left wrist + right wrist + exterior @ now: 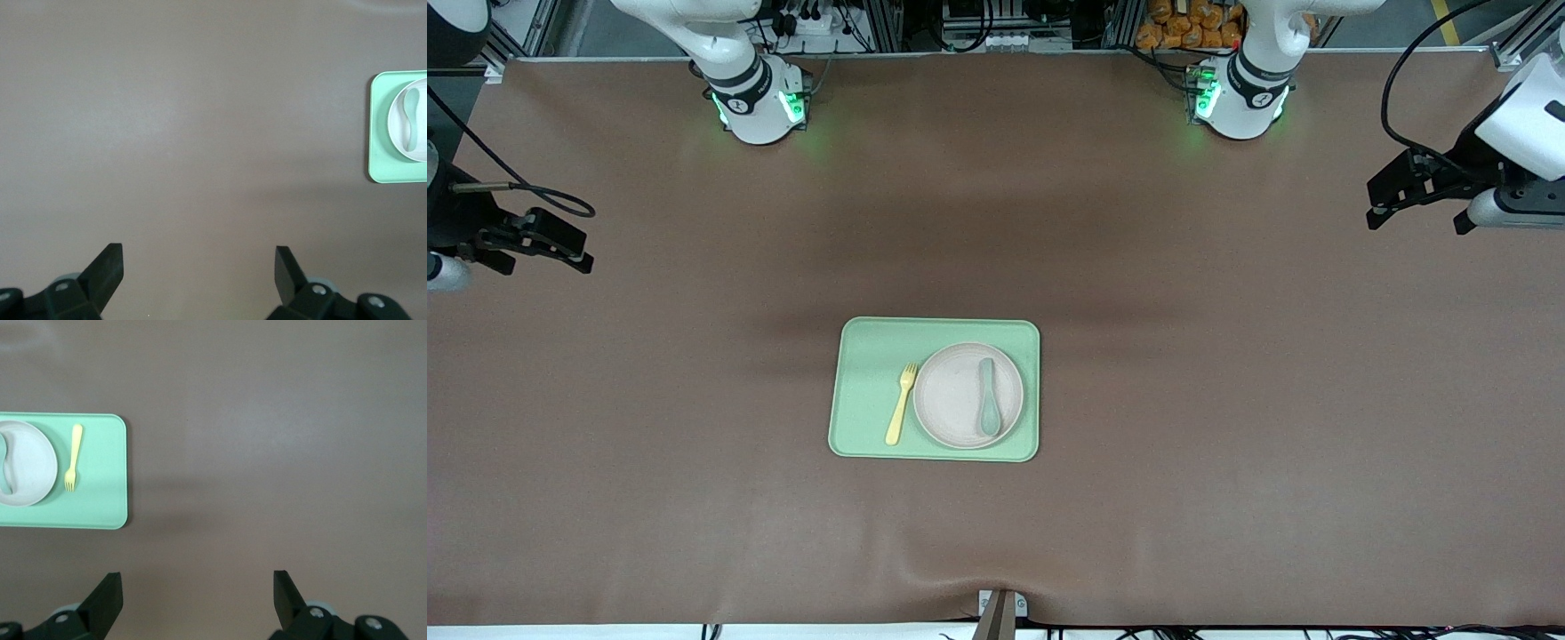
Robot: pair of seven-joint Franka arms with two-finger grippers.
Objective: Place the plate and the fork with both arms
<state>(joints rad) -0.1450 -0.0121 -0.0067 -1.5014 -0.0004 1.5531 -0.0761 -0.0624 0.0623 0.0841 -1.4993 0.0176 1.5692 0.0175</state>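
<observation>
Where things lie, from the front camera's edge of the table up to the robots' bases:

Table (1227, 498): brown, flat, bare near the front camera.

Tray (871, 347): light green, a rectangle with round corners, flat on the middle of the table.

Plate (951, 404): round, pale pink, on the tray, at the end toward the left arm.

Spoon (988, 396): grey-green, lying in the plate.

Fork (902, 404): small, pale yellow, flat on the tray just beside the plate, toward the right arm's end; tines pointing at the robots' bases.

Right gripper (580, 253): up over bare table at the right arm's end, well apart from the tray; fingers (107, 597) spread wide, holding nothing.

Left gripper (1376, 209): up over bare table at the left arm's end, well apart from the tray; fingers (107, 267) spread wide, holding nothing.

Arm bases (758, 107): white, lit green, along the table edge farthest from the front camera.
</observation>
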